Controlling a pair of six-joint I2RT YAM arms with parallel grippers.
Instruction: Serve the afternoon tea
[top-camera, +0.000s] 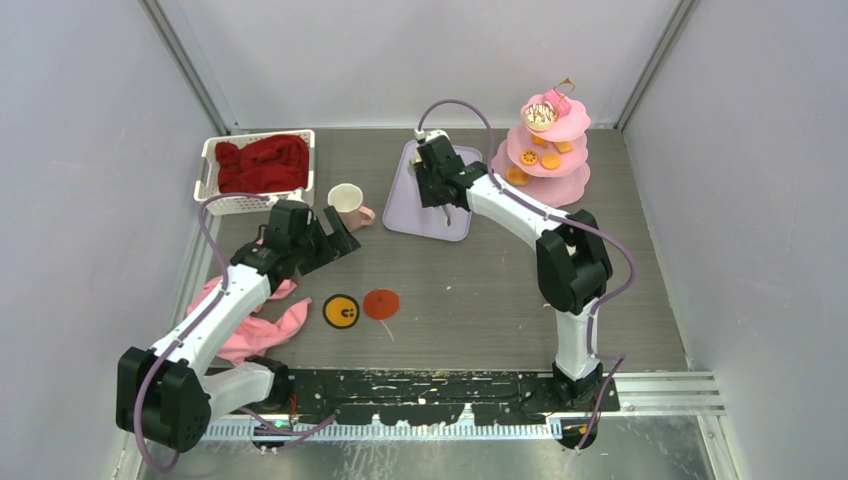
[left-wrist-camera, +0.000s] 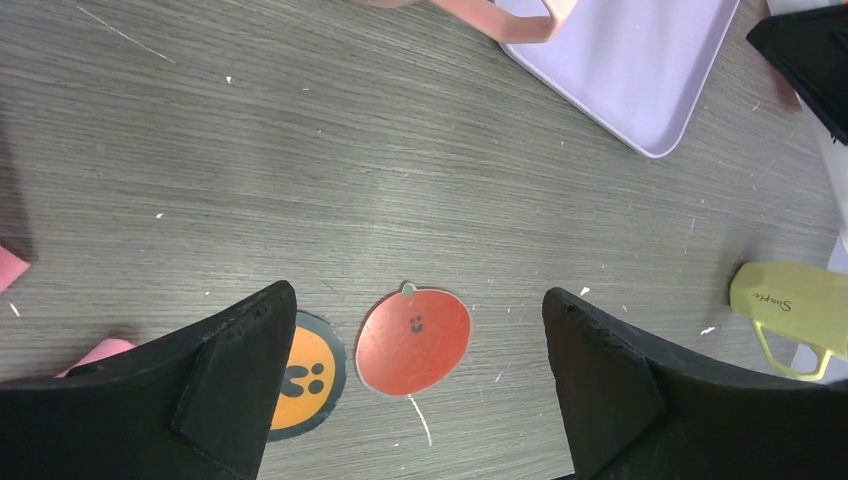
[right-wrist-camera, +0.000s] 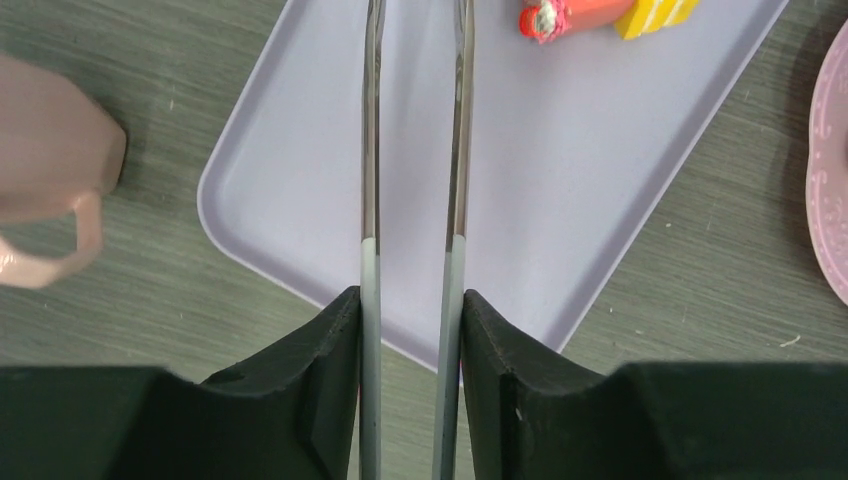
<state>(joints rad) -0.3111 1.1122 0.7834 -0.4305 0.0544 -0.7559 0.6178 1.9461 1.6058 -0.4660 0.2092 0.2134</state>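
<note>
In the lower left of the top view a pink cloth (top-camera: 255, 325) lay crumpled on the table (top-camera: 470, 300) under the left arm. Just right of it sat an orange disc (top-camera: 341, 311) and a red disc (top-camera: 380, 303), side by side, each with a small face. Above them the left gripper (top-camera: 335, 240) had its jaws spread wide with nothing between them. Just beyond it stood a cream mug (top-camera: 347, 205), beside the left edge of a lilac tray (top-camera: 405, 205). Over that tray the right gripper (right-wrist-camera: 410, 295) pinched the long metal tweezers (right-wrist-camera: 372, 150), whose arms kept a narrow gap; two toy cakes (right-wrist-camera: 570, 15) lay at the tray's far end. In the upper right a pink three-tier stand (top-camera: 572, 182) carried a donut (top-camera: 541, 114) on top and orange pieces (top-camera: 550, 160) lower down. In the upper left a white basket (top-camera: 212, 170) held a red cloth (top-camera: 262, 163).
</note>
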